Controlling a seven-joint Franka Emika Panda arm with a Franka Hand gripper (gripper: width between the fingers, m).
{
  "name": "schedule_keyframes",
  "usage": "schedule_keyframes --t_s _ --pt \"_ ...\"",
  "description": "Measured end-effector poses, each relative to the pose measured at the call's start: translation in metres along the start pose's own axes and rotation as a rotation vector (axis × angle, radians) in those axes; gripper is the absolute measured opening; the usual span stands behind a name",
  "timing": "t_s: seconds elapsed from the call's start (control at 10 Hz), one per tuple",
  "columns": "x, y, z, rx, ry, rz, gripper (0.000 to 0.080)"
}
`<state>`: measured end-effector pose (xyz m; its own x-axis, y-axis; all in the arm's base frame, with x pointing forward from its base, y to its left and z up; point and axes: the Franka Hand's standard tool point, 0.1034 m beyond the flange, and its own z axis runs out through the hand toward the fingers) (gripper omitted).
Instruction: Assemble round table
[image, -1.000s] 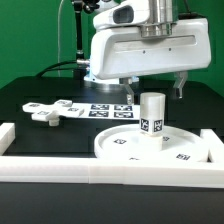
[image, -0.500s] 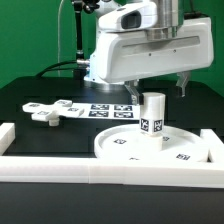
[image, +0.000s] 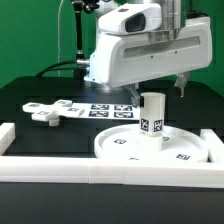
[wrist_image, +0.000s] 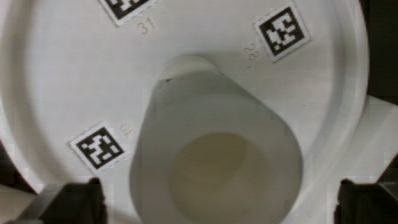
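Observation:
The short white cylinder leg (image: 151, 118) stands upright in the middle of the large rimmed round disc (image: 120, 147), at the front of the black table. My gripper (image: 155, 88) hangs open just above the leg, one finger (image: 184, 86) on each side, touching nothing. In the wrist view the leg's top (wrist_image: 222, 150) lies between my dark fingertips (wrist_image: 79, 203), with the gripper (wrist_image: 222, 205) wide open over the disc (wrist_image: 71, 80) and its tags. The cross-shaped foot piece (image: 50, 110) lies flat at the exterior view's left, apart from the disc.
The marker board (image: 105, 110) lies behind the disc. Long white border rails run along the front (image: 90, 166), with ends at the exterior view's left (image: 8, 135) and right (image: 212, 140). A green wall stands behind.
My gripper has drifted a little toward the exterior view's right, staying open. The leg, disc and foot piece have not moved.

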<state>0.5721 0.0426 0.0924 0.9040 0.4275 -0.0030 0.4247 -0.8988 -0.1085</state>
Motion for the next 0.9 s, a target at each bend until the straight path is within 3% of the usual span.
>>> schedule_keyframes --t_s 0.2,0.3,0.6,0.9 --pt "-0.0014 0.0025 0.0009 -0.006 -0.002 -0.170 0.0648" --pt "-0.0030 0.0058 0.0034 -0.028 0.005 -0.381 0.0648" --pt "-0.0057 0.0022 0.0087 -0.046 -0.037 -0.657 0.0648" --pt "-0.0077 0.0062 0.0090 -0.048 -0.048 -0.825 0.0648"
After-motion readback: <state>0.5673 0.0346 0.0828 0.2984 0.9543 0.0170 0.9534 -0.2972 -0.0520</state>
